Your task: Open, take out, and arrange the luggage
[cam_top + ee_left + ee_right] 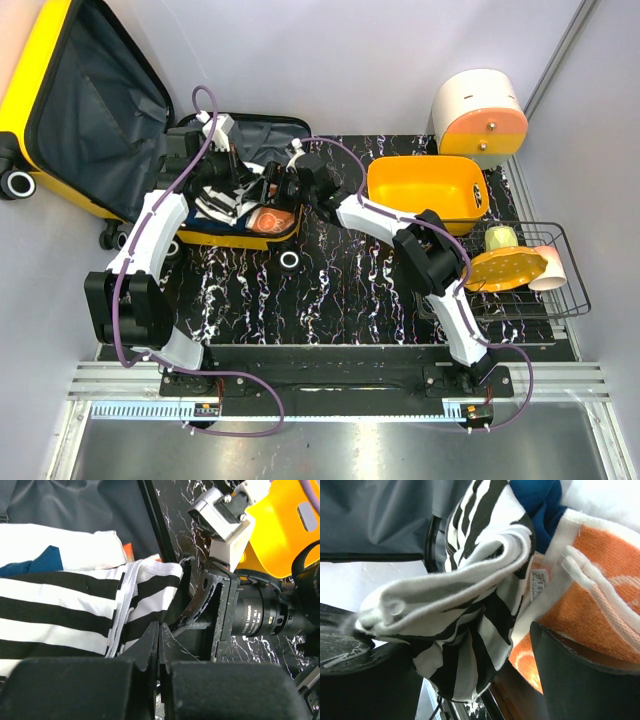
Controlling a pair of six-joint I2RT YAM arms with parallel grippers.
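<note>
The yellow luggage (90, 110) lies open at the back left, its grey-lined lid propped up and its base (240, 240) holding clothes. A black-and-white striped garment (215, 203) (65, 605) (470, 580) is bunched on top. An orange-and-white towel (272, 220) (600, 580) lies beside it. My left gripper (240, 185) (161, 626) is shut over the case, the striped cloth's edge beside its tips and nothing visible between them. My right gripper (287, 188) (465, 645) is open, one finger on each side of the hanging striped cloth.
A yellow plastic basket (425, 190) stands right of the case on the black marbled mat (330, 300). A wire rack (565, 300) at the right holds a yellow plate (505, 268) and cups. A white-and-orange drawer box (480, 110) sits at the back right.
</note>
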